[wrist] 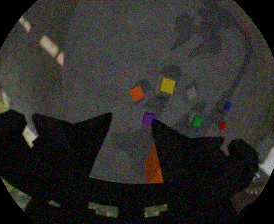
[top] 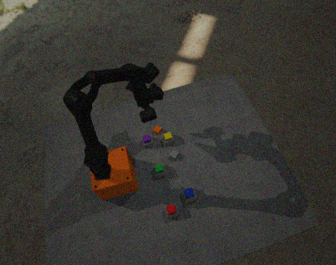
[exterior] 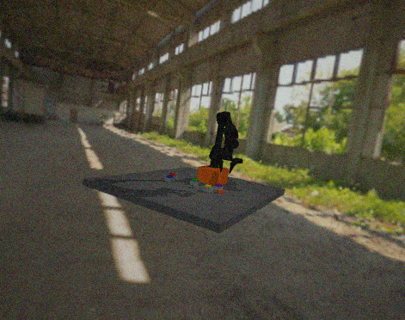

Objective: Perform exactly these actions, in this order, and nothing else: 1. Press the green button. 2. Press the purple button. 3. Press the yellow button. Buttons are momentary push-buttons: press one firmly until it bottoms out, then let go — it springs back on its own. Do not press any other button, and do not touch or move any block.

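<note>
The green button point(top: 159, 168) point(wrist: 197, 121) point(exterior: 194, 181) stands to the right of the orange base. The purple button point(top: 146, 138) point(wrist: 148, 118) stands farther back; in the wrist view it shows right beside the right fingertip, partly covered by it. The yellow button point(top: 168, 135) point(wrist: 168, 85) point(exterior: 208, 186) stands beside the purple one, ahead of the fingertips in the wrist view. My gripper point(top: 148, 115) point(wrist: 132, 119) is open and empty, high above the table near the purple button and touching no button. Its exact height is hard to tell.
An orange button point(top: 157, 129) point(wrist: 137, 93) stands close to the purple and yellow ones. A pale grey piece point(top: 175, 154) point(wrist: 191, 92) lies between yellow and green. Blue point(top: 189, 193) point(wrist: 227, 106) and red point(top: 171, 209) point(wrist: 222, 126) buttons stand beyond green. The orange base point(top: 119, 169) point(exterior: 208, 175) carries the arm.
</note>
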`<state>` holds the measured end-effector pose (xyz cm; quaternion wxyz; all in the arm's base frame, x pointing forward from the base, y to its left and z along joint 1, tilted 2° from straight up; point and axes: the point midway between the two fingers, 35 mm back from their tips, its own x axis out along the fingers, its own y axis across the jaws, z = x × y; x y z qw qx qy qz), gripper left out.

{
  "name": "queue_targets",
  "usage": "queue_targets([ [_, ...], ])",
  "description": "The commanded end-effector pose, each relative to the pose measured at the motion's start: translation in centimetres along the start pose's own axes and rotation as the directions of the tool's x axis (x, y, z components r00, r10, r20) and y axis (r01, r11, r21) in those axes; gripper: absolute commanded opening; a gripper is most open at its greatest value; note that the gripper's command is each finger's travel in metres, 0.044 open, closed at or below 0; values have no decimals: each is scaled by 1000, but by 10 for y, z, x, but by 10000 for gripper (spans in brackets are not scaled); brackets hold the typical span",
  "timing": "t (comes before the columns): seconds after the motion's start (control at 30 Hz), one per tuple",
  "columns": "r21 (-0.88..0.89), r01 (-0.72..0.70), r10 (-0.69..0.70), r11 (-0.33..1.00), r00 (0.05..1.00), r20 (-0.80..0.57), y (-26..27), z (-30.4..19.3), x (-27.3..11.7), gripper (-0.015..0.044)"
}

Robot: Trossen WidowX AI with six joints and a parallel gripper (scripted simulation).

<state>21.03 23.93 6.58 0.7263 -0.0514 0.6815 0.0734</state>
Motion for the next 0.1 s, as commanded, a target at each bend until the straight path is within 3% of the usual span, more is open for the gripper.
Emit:
queue_targets([
  [0.0, 28, 13, -12, 1000, 1000, -10, -2, -2, -1, 361],
  [0.07, 28, 13, -12, 1000, 1000, -10, -2, -2, -1, 387],
])
